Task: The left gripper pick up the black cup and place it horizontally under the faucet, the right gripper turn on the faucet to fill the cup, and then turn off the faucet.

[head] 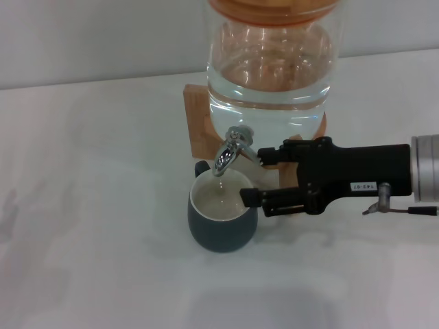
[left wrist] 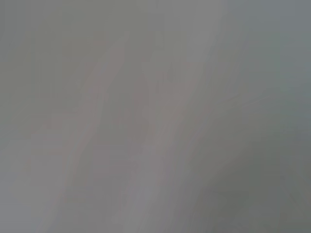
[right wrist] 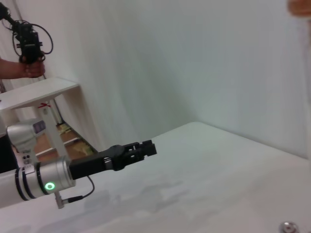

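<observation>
I see the black cup point(head: 223, 218) upright under the faucet point(head: 231, 149) near the table's far edge, water running in. My right gripper point(head: 254, 175) reaches in from the right, fingers spread wide around the lever's side. The left gripper point(right wrist: 146, 148) hovers well clear, fingers half open, empty.

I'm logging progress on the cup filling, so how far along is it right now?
Done: the black cup stands upright under the faucet, and the left gripper has let go and hangs over the table away from it. In hand: the right gripper is at the faucet, jaws open, and there seems to be water in the cup. Left: finishing the fill and shutting the faucet.
</observation>
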